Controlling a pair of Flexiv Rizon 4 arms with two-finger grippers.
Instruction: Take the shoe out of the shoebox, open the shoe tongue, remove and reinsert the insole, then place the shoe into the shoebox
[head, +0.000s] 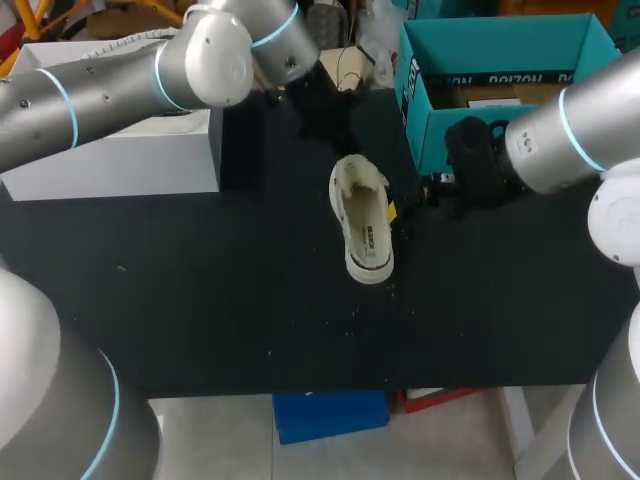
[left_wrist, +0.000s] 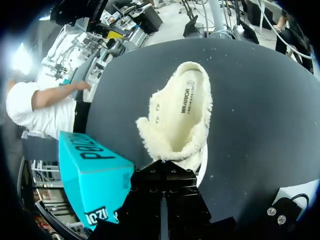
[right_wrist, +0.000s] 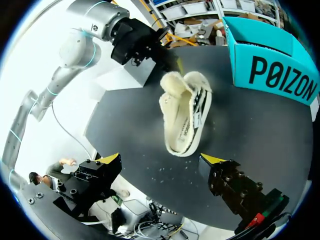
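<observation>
Lying on tbl (head: 200, 280) outside shoebox (head: 505, 35): shoe (head: 362, 222)

Figure: a white box (head: 120, 150) is sitting at the far left corner of the black table (head: 200, 300), with its long side running along the far edge. Pale specks (head: 352, 322) are lying scattered near the middle of the near edge.

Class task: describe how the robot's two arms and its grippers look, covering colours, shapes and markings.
Both the left arm and the right arm are smooth silver-grey tubes with rounded joints, ringed by thin light-blue bands. The left gripper is a black, blocky, angular body. The right gripper has two black fingers dotted with screw holes, ending in bright yellow tips.
</observation>
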